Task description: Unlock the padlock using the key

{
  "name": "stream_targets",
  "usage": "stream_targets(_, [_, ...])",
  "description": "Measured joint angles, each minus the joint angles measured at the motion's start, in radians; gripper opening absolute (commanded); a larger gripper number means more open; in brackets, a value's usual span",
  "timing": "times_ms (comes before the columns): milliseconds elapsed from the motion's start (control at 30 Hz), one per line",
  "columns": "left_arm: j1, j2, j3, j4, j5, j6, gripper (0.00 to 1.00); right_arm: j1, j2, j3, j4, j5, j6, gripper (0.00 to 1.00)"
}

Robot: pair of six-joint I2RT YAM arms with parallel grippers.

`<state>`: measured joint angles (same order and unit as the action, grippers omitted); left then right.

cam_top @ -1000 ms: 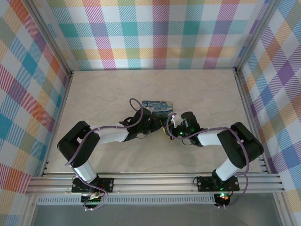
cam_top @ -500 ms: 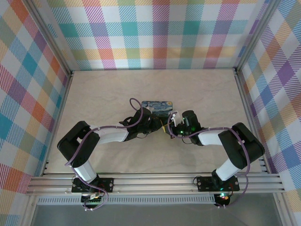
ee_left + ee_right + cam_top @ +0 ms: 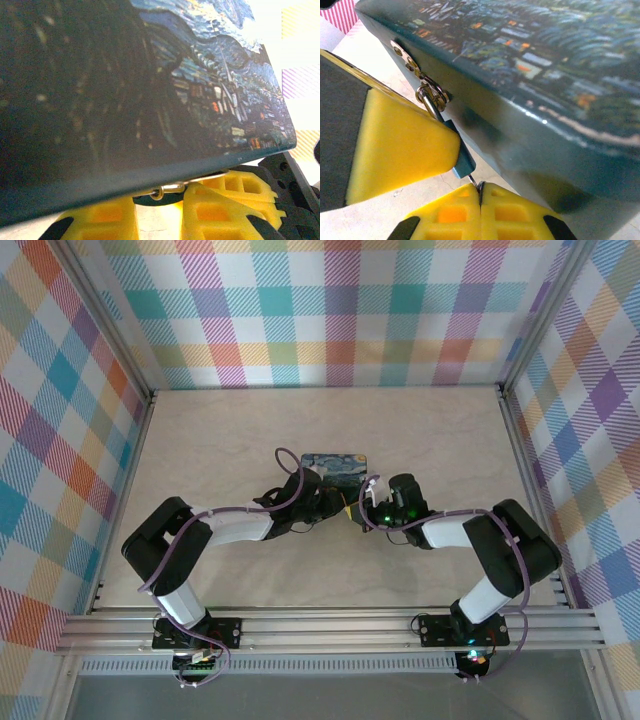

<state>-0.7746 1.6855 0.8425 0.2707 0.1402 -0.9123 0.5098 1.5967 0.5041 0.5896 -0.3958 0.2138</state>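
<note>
We see the rectangular dark-blue tin with a swirling starry-night print (image 3: 335, 466) lying near the middle of the pale counter (image 3: 230, 440), with both arms reaching in to its near edge. In the right wrist view, the tiny blue-bodied padlock (image 3: 463, 156) hangs tilted from a small silvery ring (image 3: 432, 94) on the tin's side wall, just under the lid edge. The left pincer (image 3: 160, 201) is closed on the padlock: its yellow ribbed pads (image 3: 220, 207) stand narrowly apart under the tin's edge with the ring between them, and one pad presses against the lock's side. The right pincer (image 3: 480, 197) is closed too, its yellow pads meeting on the thin silvery key (image 3: 473, 180), of which we see only a sliver running from the padlock's lower end.
</note>
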Motion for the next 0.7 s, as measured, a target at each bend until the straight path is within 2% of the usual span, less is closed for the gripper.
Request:
stream_targets(467, [0.000, 0.036, -0.003, 0.013, 0.010, -0.012, 0.19, 0.001, 0.060, -0.047, 0.117, -0.001, 0.050, 0.00])
stream_targets(700, [0.000, 0.066, -0.004, 0.021, 0.025, -0.016, 0.23, 0.007, 0.092, -0.061, 0.145, 0.005, 0.078, 0.00])
